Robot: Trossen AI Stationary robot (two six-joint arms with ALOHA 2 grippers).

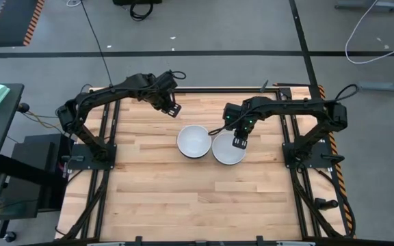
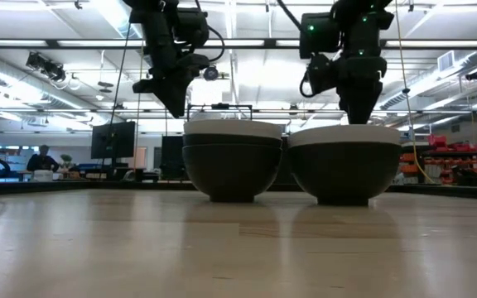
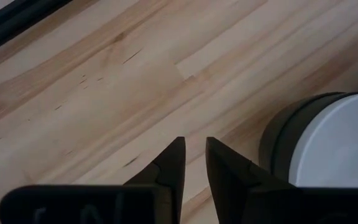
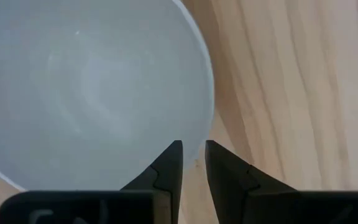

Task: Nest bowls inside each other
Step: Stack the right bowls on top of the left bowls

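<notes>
Fingers on my left gripper, upper left of centre, sit nearly closed, holding nothing. At mid-frame two bowl stacks stand upright on the bench, touching: left stack, right stack. Right gripper hovers over the right stack's rim, fingers narrowly apart, empty.

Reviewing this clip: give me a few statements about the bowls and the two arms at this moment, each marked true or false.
1. Two bowl stacks stand side by side near the table's middle: left stack, right stack. True.
2. The right gripper hangs over the right stack's rim. True.
3. The left gripper holds a bowl. False: it hovers empty above bare wood, away from the left stack, jaws slightly apart.
4. The left stack is a single bowl. False: the low view shows several rims nested, white on top of dark.
5. Loose bowls lie scattered on the table. False: only the two stacks show.
</notes>
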